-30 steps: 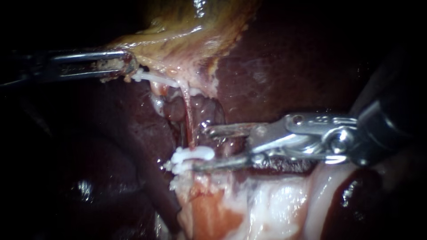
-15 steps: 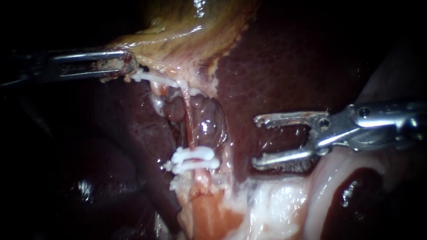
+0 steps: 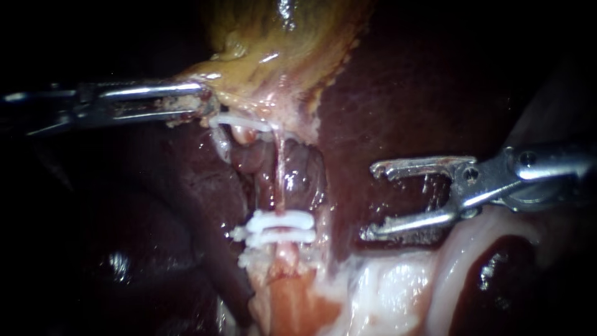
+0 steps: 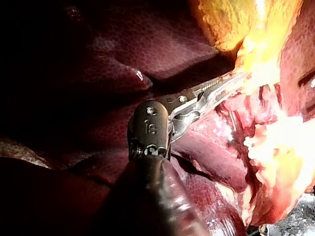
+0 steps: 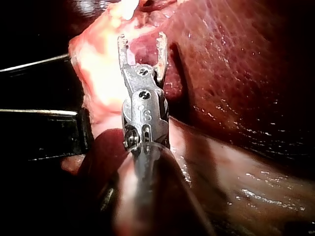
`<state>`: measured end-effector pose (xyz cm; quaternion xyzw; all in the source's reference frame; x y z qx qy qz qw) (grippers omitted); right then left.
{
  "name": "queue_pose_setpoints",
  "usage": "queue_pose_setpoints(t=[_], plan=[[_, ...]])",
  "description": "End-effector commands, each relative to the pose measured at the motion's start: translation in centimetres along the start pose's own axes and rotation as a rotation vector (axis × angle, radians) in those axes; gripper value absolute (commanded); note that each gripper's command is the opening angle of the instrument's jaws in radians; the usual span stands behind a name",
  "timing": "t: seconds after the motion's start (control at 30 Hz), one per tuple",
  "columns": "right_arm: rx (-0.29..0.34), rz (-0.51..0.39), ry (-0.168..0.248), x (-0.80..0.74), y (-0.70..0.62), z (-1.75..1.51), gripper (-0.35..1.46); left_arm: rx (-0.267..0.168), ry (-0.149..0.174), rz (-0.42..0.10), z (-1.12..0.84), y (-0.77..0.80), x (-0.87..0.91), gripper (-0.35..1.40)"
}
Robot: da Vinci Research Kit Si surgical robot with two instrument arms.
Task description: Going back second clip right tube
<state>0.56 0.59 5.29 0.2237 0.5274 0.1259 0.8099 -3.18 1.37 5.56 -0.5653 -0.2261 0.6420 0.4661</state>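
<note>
Clips first: the upper clip [image 3: 283, 219] and the lower clip [image 3: 289, 236], both white, lie just beside each other across the tube [image 3: 278, 177], at the end away from the gallbladder [image 3: 280, 56]. Both appear fully closed around it. A third clip [image 3: 239, 120] sits well apart from them, up at the gallbladder's lower edge. I cannot confirm from the endoscope view which tube this is.

Right instrument [image 3: 371, 202]: the jaws stand wide apart with nothing between them. They hang over the liver [image 3: 404, 93], near the clip pair on its right and apart from it. The right wrist view agrees, showing a forked, empty tip with bare tissue ahead.

Left instrument [image 3: 202, 102]: the jaws are clamped on the lower edge of the gallbladder. The left wrist view shows them running into the bright yellow tissue. I judge that this grip keeps the tube stretched.

Step in hand, as I judge it: withdrawal of the right instrument, with the pair of clips seated and its jaws unloaded.

Next move calls for drawing the right instrument straight back along its shaft line, out to the right. The lower jaw lies close to the pale fatty tissue [image 3: 385, 292], so the tips should be lifted clear rather than dragged. The left grip should be held as it is, so the tube and clips are not disturbed.
</note>
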Motion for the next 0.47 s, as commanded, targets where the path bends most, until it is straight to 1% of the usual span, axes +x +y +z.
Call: queue_pose_setpoints(t=[0.03,0.17,0.47], plan=[[0.001,-0.006,0.0,0.01,0.0,0.0,0.5,0.0,-0.002,0.002,0.02,0.0,-0.01,-0.35],[0.0,-0.005,0.0,0.01,0.0,-0.01,0.5,-0.001,-0.003,0.002,0.05,0.01,-0.02,-0.35],[0.001,-0.004,0.0,0.04,0.0,-0.01,0.5,-0.002,-0.003,0.002,0.05,0.01,-0.02,-0.35]])
